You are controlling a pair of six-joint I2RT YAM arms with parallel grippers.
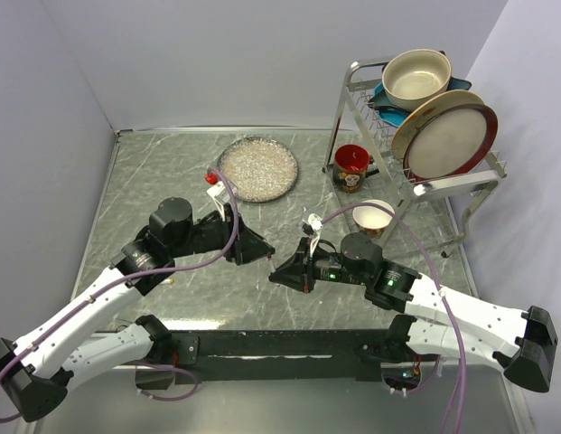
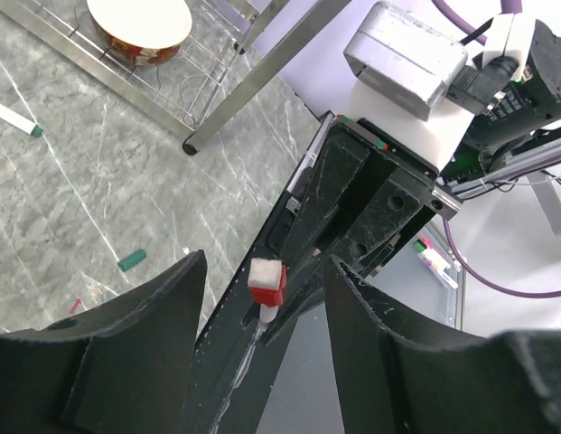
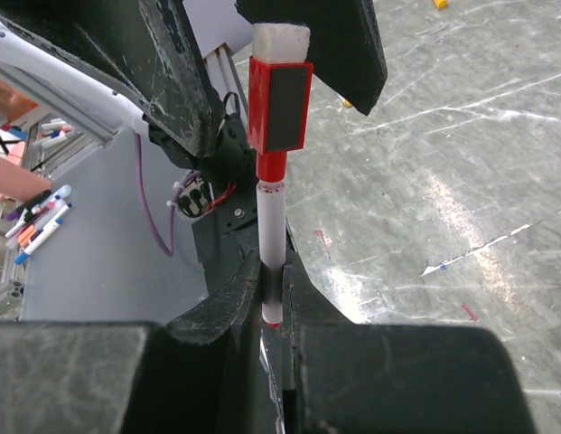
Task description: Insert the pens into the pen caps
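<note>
My right gripper (image 3: pixel 274 276) is shut on a white pen (image 3: pixel 271 226), which stands up out of its jaws. A red cap (image 3: pixel 280 104) with a white felt end sits on the pen's far end. My left gripper (image 2: pixel 265 271) is open, and the capped end (image 2: pixel 266 278) lies between its fingers (image 2: pixel 163 307), touching neither. In the top view the two grippers meet tip to tip, left (image 1: pixel 262 250) and right (image 1: pixel 276 273), at the table's middle. A loose dark green cap (image 2: pixel 131 260) and a white pen with a green tip (image 2: pixel 14 117) lie on the table. An orange cap (image 3: pixel 440 4) lies further off.
A glittery round plate (image 1: pixel 257 169) lies at the back centre. A red mug (image 1: pixel 351 167) and a white cup (image 1: pixel 373 217) stand beside a metal dish rack (image 1: pixel 425 185) holding a bowl and plates at the back right. Spare markers (image 3: pixel 36 221) lie off the table.
</note>
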